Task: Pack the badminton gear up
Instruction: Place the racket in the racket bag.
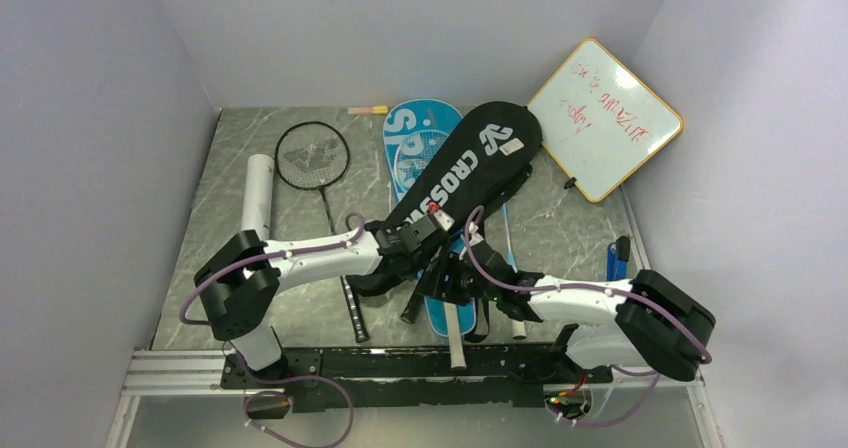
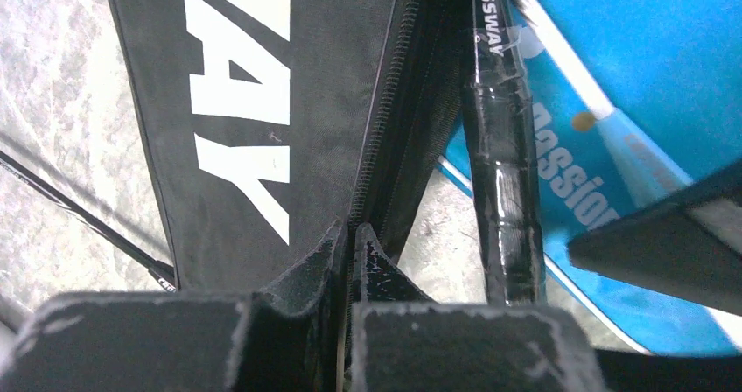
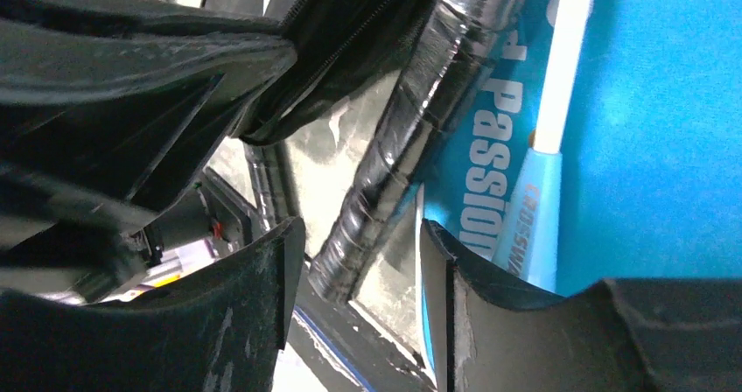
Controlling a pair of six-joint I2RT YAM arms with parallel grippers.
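From above: two covers lie crossed in the middle of the surface [image 1: 570,228], one black cover [image 1: 470,173] lying slantwise over one blue cover [image 1: 410,138]. One black racket [image 1: 312,155] lies bare to the left, and one white tube [image 1: 258,190] sits just beside it. Both arms reach in toward the covers' near ends, with the left hand [image 1: 432,230] at the black cover's lower edge and the right hand [image 1: 445,276] just in front of it. At the back there's one whiteboard [image 1: 605,118] propped in the right corner and one small marker [image 1: 367,110] by the wall.

Over to the left wrist: the left hand [image 2: 350,239] is pinched tight on the black cover [image 2: 254,103], right at its zip edge. A second black racket [image 2: 507,191] pokes its wrapped grip out of the cover's open mouth. Next to it, one light-blue racket [image 2: 569,68] rests on the blue cover [image 2: 665,68].

Now the right wrist: the right hand [image 3: 363,243] stands apart, fingers either side of the second black racket [image 3: 394,147] and not touching its grip. The black cover [image 3: 350,24] hangs above it. The light-blue racket [image 3: 538,208] lies along the blue cover [image 3: 665,147].
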